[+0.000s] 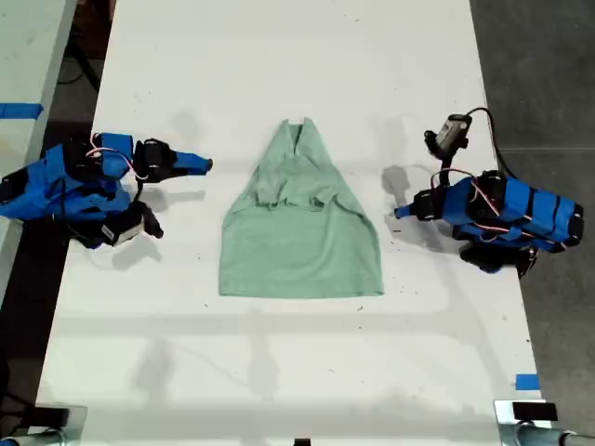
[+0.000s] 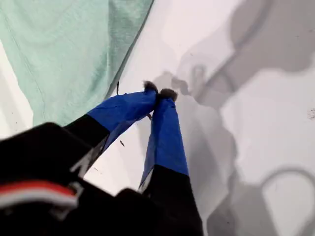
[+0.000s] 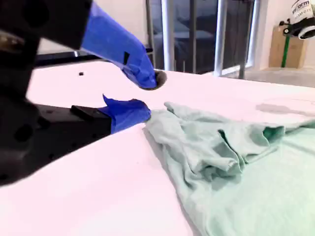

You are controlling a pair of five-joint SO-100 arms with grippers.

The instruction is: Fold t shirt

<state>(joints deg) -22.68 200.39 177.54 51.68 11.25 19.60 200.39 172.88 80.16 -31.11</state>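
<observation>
With its sleeves already folded inward, the t shirt (image 1: 300, 223) lies mid-table still unfolded lengthwise, my first gripper (image 2: 158, 92) pinched together empty beside it, my second gripper (image 3: 144, 96) parted near its collar

Only one bit of print shows: small dark lettering on a white device (image 3: 303, 18) far off in the second wrist view, too blurred to read with any certainty.
</observation>
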